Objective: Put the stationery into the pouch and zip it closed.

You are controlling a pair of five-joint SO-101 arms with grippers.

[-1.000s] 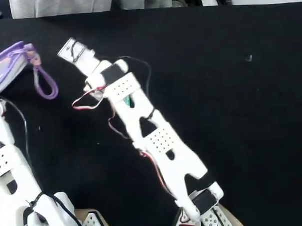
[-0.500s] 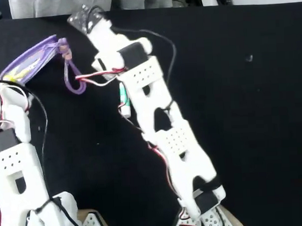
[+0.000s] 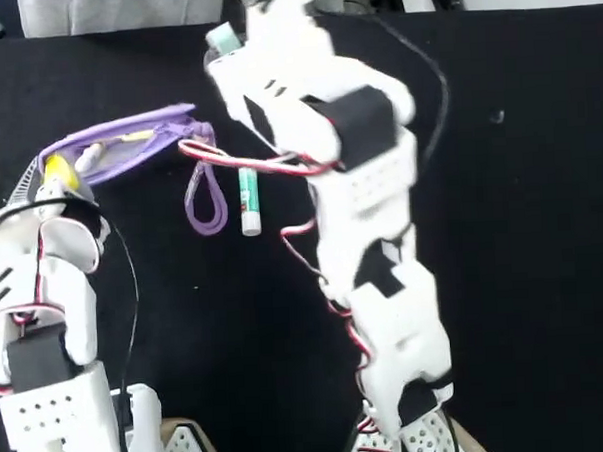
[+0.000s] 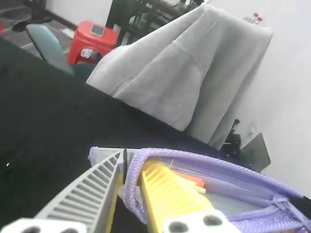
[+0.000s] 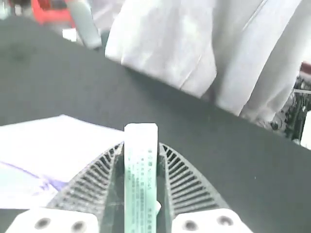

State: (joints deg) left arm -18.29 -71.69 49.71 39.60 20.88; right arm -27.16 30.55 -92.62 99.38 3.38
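Note:
The purple pouch hangs open above the black table, its strap loop dangling. My left gripper is shut on the pouch's left end; in the left wrist view the grey and yellow fingers clamp the purple rim, with orange and white items inside. My right gripper, raised near the table's far edge, is shut on a white-and-green glue stick. A second glue stick lies on the table beside the strap loop.
The right arm stands tall across the middle of the table. A grey cloth drapes over a chair behind the far edge. Black tabletop lies to the right of that arm.
The left gripper has carried the pouch to the right and swung it level. The right arm has risen toward the far edge with its stick, uncovering the glue stick on the table.

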